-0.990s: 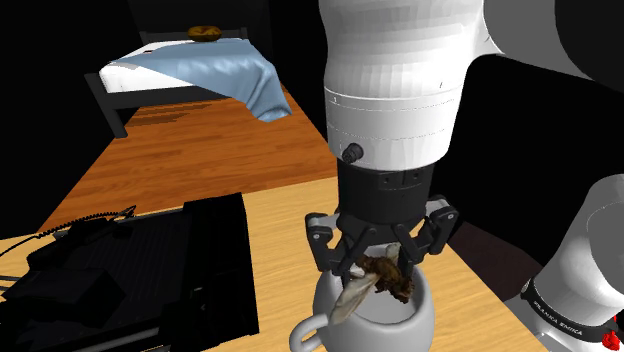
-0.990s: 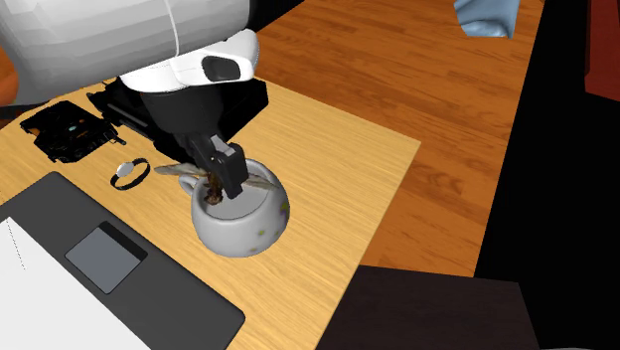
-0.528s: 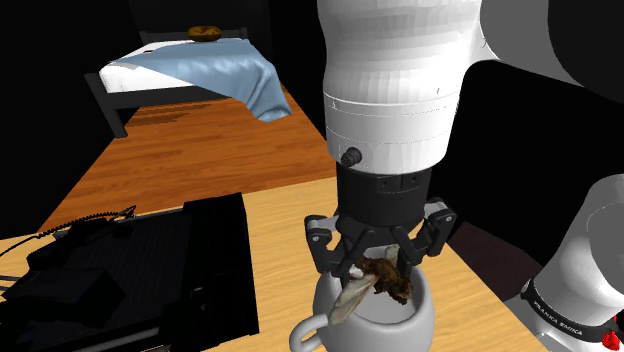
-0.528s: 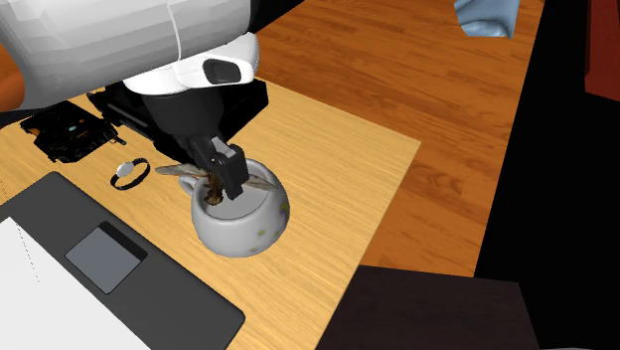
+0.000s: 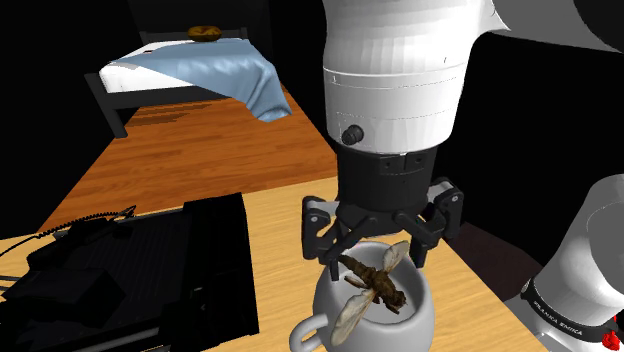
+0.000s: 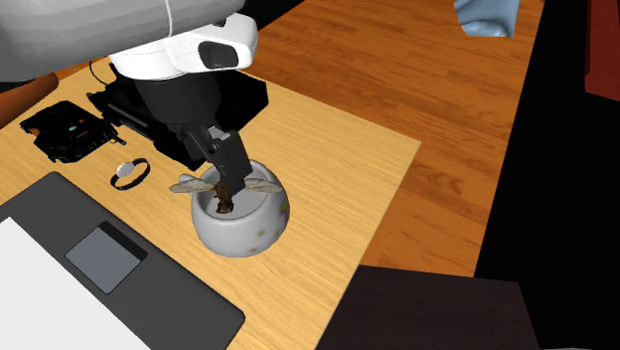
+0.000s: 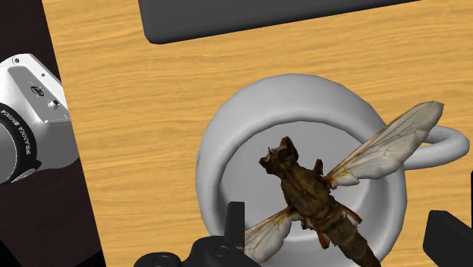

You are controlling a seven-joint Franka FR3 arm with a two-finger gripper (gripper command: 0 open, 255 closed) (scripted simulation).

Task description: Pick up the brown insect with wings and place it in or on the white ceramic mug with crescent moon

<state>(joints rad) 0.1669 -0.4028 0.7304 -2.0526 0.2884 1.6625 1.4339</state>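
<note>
Hovering just above the mug point(image 5: 418, 318), the gripper point(image 5: 375, 252) is standing with its fingers spread wide and gripping nothing. The insect point(image 5: 376, 283) is lying across the mug's mouth, body inside and wings over the rim, apparently free of both fingers, though that gap is hard to judge. Finishing well is calling for a straight upward lift, brushing no wing and not tipping the mug; the laptop point(image 6: 99, 261) and wristwatch point(image 6: 129, 173) are sitting apart on the table point(image 6: 348, 149), obstructing nothing.
</note>
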